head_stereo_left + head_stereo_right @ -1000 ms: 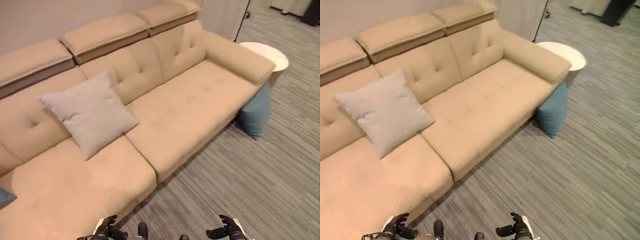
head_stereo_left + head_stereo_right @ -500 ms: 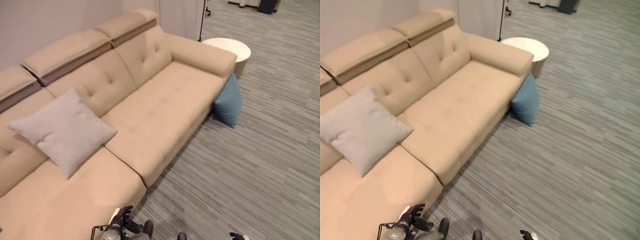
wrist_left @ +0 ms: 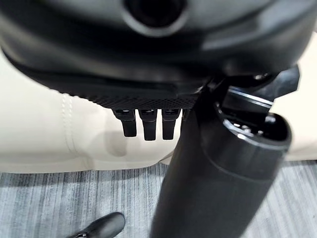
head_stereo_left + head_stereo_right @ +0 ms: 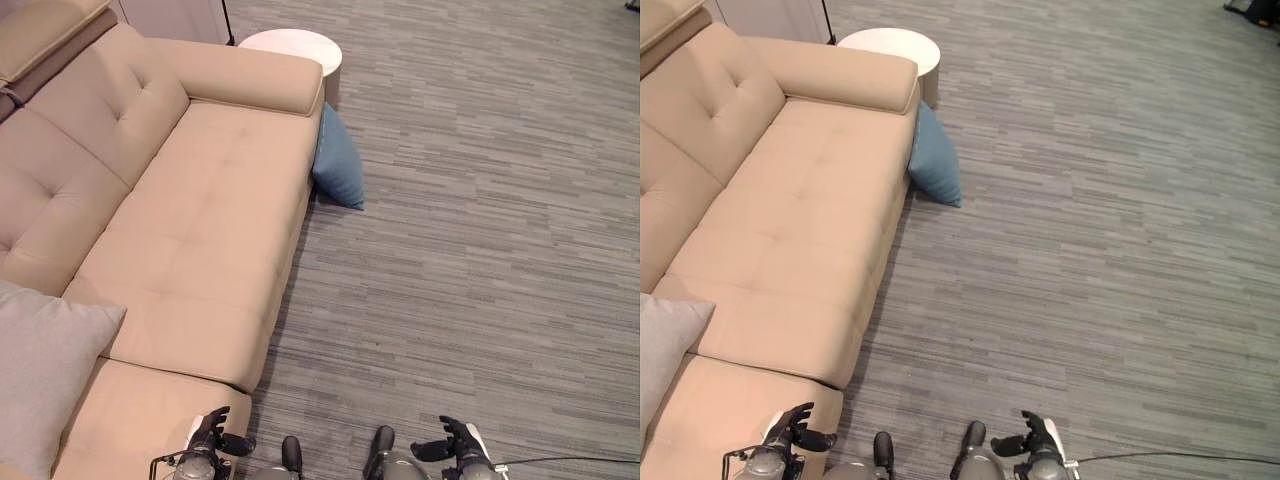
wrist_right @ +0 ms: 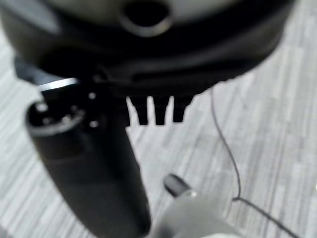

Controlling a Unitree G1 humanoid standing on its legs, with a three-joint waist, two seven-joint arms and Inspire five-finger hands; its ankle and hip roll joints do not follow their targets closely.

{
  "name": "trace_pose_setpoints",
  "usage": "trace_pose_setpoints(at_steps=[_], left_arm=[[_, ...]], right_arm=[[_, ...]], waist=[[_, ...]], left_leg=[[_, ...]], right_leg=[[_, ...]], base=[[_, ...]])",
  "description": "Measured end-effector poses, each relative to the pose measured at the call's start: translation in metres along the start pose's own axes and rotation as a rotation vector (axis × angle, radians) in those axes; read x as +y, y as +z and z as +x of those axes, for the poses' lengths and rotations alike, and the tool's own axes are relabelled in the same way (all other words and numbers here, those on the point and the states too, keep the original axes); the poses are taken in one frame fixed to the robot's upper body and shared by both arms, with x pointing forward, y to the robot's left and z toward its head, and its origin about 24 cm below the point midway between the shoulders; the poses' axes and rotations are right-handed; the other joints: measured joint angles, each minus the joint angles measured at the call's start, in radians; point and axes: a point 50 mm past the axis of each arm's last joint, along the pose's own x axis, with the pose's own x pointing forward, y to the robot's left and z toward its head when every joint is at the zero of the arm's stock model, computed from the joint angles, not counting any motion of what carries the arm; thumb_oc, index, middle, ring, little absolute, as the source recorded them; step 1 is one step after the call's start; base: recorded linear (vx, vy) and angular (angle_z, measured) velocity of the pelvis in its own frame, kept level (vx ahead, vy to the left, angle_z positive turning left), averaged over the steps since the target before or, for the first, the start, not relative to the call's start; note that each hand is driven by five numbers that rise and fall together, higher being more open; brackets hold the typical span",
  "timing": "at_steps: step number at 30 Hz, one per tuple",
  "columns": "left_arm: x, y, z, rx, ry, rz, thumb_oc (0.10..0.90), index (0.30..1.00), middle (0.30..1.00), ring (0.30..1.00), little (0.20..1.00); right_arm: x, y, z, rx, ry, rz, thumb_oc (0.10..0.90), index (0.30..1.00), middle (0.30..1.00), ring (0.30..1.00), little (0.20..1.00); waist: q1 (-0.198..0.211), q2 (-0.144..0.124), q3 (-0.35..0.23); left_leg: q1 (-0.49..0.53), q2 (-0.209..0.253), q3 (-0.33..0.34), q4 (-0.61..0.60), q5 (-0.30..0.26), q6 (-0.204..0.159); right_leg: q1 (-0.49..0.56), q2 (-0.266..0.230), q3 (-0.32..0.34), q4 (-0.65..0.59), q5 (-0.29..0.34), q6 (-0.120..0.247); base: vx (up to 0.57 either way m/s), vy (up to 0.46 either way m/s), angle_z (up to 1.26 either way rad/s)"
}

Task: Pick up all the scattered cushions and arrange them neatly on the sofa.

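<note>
A blue cushion (image 4: 338, 167) stands on the floor, leaning against the end of the beige sofa (image 4: 200, 230) under its armrest. A grey cushion (image 4: 45, 370) lies on the sofa seat at the near left. My left hand (image 4: 212, 436) hangs low at the bottom edge beside the sofa's front corner, fingers relaxed and holding nothing. My right hand (image 4: 452, 446) hangs at the bottom right over the floor, open too. Both are far from the blue cushion. In the left wrist view the fingers (image 3: 144, 124) point straight down before the sofa front.
A round white side table (image 4: 294, 48) stands behind the sofa's armrest. Grey striped carpet (image 4: 480, 220) spreads wide to the right of the sofa.
The camera has swung right, so the sofa has slid left and more floor shows. The cushions have not moved. Both hands still hang low and empty.
</note>
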Motion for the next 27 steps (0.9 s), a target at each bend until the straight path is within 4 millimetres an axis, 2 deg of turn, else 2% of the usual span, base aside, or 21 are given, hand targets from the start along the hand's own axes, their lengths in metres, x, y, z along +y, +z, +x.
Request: trace_pose_setpoints(at_steps=[1,2,3,5,6,7,8,9,10,11,12,13,14,16,19,20,21,22,24,25,27], left_arm=[[0.000,-0.002,0.000,0.008,-0.001,0.002,0.800,0.900,0.900,0.900,0.900],[-0.010,-0.004,-0.002,0.012,-0.025,-0.006,0.800,0.900,0.900,0.900,0.900],[-0.017,-0.005,-0.003,0.014,-0.045,-0.006,0.800,0.900,0.900,0.900,0.900],[-0.018,0.002,-0.002,-0.004,-0.055,-0.010,0.800,0.900,0.900,0.900,0.900],[-0.019,0.013,0.000,-0.039,-0.060,-0.013,0.800,0.900,0.900,0.900,0.900],[-0.022,0.025,0.001,-0.078,-0.071,-0.021,0.800,0.900,0.900,0.900,0.900],[-0.027,0.029,0.001,-0.090,-0.089,-0.002,0.800,0.900,0.900,0.900,0.900],[-0.030,0.035,0.002,-0.106,-0.105,0.035,0.800,0.900,0.900,0.900,0.900],[-0.032,0.039,0.002,-0.125,-0.114,0.058,0.800,0.900,0.900,0.900,0.900],[-0.033,0.041,0.002,-0.136,-0.119,0.063,0.800,0.900,0.900,0.900,0.900],[-0.035,0.040,0.001,-0.132,-0.125,0.067,0.800,0.900,0.900,0.900,0.900],[-0.037,0.043,0.001,-0.138,-0.128,0.066,0.800,0.900,0.900,0.900,0.900],[-0.038,0.042,0.001,-0.135,-0.134,0.068,0.800,0.900,0.900,0.900,0.900],[-0.039,0.042,0.001,-0.138,-0.137,0.061,0.800,0.900,0.900,0.900,0.900],[-0.035,0.038,0.001,-0.129,-0.118,0.029,0.800,0.900,0.900,0.900,0.900],[-0.034,0.033,0.000,-0.113,-0.114,0.028,0.800,0.900,0.900,0.900,0.900],[-0.034,0.016,-0.002,-0.056,-0.113,0.033,0.800,0.900,0.900,0.900,0.900],[-0.034,0.007,-0.004,-0.036,-0.116,0.049,0.800,0.900,0.900,0.900,0.900],[-0.032,0.012,-0.002,-0.046,-0.120,0.072,0.800,0.900,0.900,0.900,0.900],[-0.033,0.013,-0.002,-0.050,-0.127,0.071,0.800,0.900,0.900,0.900,0.900],[-0.034,0.013,-0.002,-0.043,-0.137,0.085,0.800,0.900,0.900,0.900,0.900]], right_arm=[[0.000,-0.004,-0.001,0.012,-0.001,0.005,0.800,0.900,0.900,0.900,0.900],[-0.004,-0.018,-0.004,0.052,-0.010,0.005,0.800,0.900,0.900,0.900,0.900],[-0.005,-0.021,-0.005,0.062,-0.014,0.011,0.800,0.900,0.900,0.900,0.900],[-0.006,-0.022,-0.005,0.063,-0.020,0.023,0.800,0.900,0.900,0.900,0.900],[-0.008,-0.022,-0.004,0.064,-0.028,0.034,0.800,0.900,0.900,0.900,0.900],[-0.009,-0.019,-0.004,0.049,-0.028,0.031,0.800,0.900,0.900,0.900,0.900],[-0.011,-0.022,-0.004,0.060,-0.037,0.032,0.800,0.900,0.900,0.900,0.900],[-0.013,-0.022,-0.003,0.063,-0.045,0.044,0.800,0.900,0.900,0.900,0.900],[-0.014,-0.027,-0.004,0.091,-0.047,0.044,0.800,0.900,0.900,0.900,0.900],[-0.014,-0.026,-0.004,0.092,-0.049,0.043,0.800,0.900,0.900,0.900,0.900],[-0.015,-0.024,-0.003,0.083,-0.049,0.041,0.800,0.900,0.900,0.900,0.900],[-0.015,-0.020,-0.002,0.071,-0.050,0.039,0.800,0.900,0.900,0.900,0.900],[-0.015,-0.020,-0.002,0.074,-0.053,0.040,0.800,0.900,0.900,0.900,0.900],[-0.016,-0.025,-0.002,0.104,-0.061,0.028,0.800,0.900,0.900,0.900,0.900],[-0.014,-0.026,-0.003,0.108,-0.056,0.021,0.800,0.900,0.900,0.900,0.900],[-0.012,-0.031,-0.005,0.123,-0.051,0.017,0.800,0.900,0.900,0.900,0.900],[-0.008,-0.044,-0.009,0.162,-0.041,0.010,0.800,0.900,0.900,0.900,0.900],[-0.007,-0.050,-0.012,0.177,-0.039,0.007,0.800,0.900,0.900,0.900,0.900],[-0.003,-0.057,-0.015,0.196,-0.028,0.000,0.800,0.900,0.900,0.900,0.900],[-0.004,-0.056,-0.014,0.194,-0.028,-0.008,0.800,0.900,0.900,0.900,0.900],[-0.007,-0.052,-0.013,0.179,-0.033,-0.023,0.800,0.900,0.900,0.900,0.900]], waist=[[-0.008,0.001,0.000],[-0.008,0.026,-0.003],[-0.004,0.021,-0.004],[0.002,0.011,-0.005],[0.015,0.015,-0.008],[0.023,0.019,-0.013],[0.014,0.020,-0.012],[0.010,0.020,-0.011],[0.021,0.006,-0.008],[0.026,0.000,-0.010],[0.026,0.002,-0.013],[0.021,0.019,-0.013],[0.013,0.015,-0.012],[0.049,0.031,-0.020],[0.078,0.032,-0.026],[0.069,0.016,-0.042],[0.061,0.001,-0.106],[0.059,0.010,-0.121],[0.051,0.004,-0.120],[0.049,0.020,-0.111],[0.028,0.023,-0.106]], left_leg=[[0.004,0.008,-0.013,0.014,-0.008,-0.011],[0.017,0.060,-0.029,0.046,-0.031,-0.041],[0.000,0.094,-0.046,0.133,-0.034,-0.042],[-0.083,0.122,-0.096,0.314,-0.030,-0.048],[-0.192,0.163,-0.172,0.552,0.031,-0.120],[-0.267,0.187,-0.232,0.676,0.130,-0.146],[-0.295,0.175,-0.247,0.724,0.114,-0.144],[-0.314,0.154,-0.235,0.751,0.077,-0.108],[-0.306,0.100,-0.219,0.660,0.019,-0.091],[-0.305,0.066,-0.204,0.549,0.005,-0.097],[-0.291,0.038,-0.190,0.413,0.004,-0.102],[-0.306,0.014,-0.182,0.368,0.009,-0.102],[-0.315,-0.005,-0.186,0.312,0.008,-0.100],[-0.338,-0.040,-0.190,0.094,0.047,-0.086],[-0.339,-0.045,-0.177,0.070,0.096,-0.019],[-0.326,-0.069,-0.175,0.096,0.092,-0.004],[-0.263,-0.083,-0.173,0.106,0.073,0.031],[-0.227,-0.072,-0.174,0.074,0.143,0.092],[-0.161,-0.068,-0.180,0.031,0.137,0.102],[-0.127,-0.054,-0.182,0.003,0.136,0.101],[-0.076,-0.086,-0.190,-0.012,0.110,0.111]], right_leg=[[0.024,0.026,0.027,-0.023,0.038,-0.033],[0.071,0.077,0.024,-0.052,0.038,-0.046],[0.097,0.111,0.021,-0.052,0.017,-0.083],[0.135,0.139,0.017,-0.089,0.001,-0.096],[0.188,0.181,0.010,-0.142,0.007,-0.151],[0.213,0.219,-0.004,-0.159,-0.009,-0.204],[0.235,0.234,0.009,-0.176,-0.043,-0.228],[0.259,0.242,0.011,-0.201,-0.041,-0.232],[0.271,0.238,0.023,-0.212,-0.018,-0.226],[0.279,0.243,0.034,-0.231,-0.020,-0.208],[0.287,0.249,0.038,-0.245,-0.015,-0.208],[0.302,0.269,0.042,-0.256,-0.019,-0.202],[0.339,0.285,0.053,-0.299,-0.017,-0.203],[0.370,0.332,0.104,-0.315,-0.047,-0.167],[0.418,0.360,0.140,-0.314,-0.068,-0.169],[0.443,0.350,0.145,-0.314,-0.094,-0.141],[0.469,0.346,0.164,-0.290,-0.130,-0.095],[0.466,0.361,0.161,-0.230,-0.152,-0.071],[0.388,0.334,0.151,-0.006,-0.179,-0.035],[0.273,0.307,0.120,0.235,-0.192,0.002],[0.113,0.181,0.068,0.579,-0.184,0.055]], base=[[0.17,-0.249,0.14],[0.30,-0.445,-0.02],[0.20,-0.383,-0.08],[0.15,-0.298,0.01],[0.37,-0.312,-0.08],[0.43,-0.264,0.02],[0.38,-0.193,0.26],[0.24,-0.039,0.15],[0.15,-0.017,-0.13],[0.33,-0.005,-0.43],[0.28,0.016,-0.31],[0.29,0.015,-0.11],[0.31,0.008,-0.02],[0.39,0.030,-0.63],[0.37,0.060,-0.98],[0.32,0.066,-0.69],[0.29,0.076,-0.66],[0.27,0.100,-0.50],[0.23,0.094,-0.26],[0.23,0.088,-0.32],[0.18,0.061,0.06]])
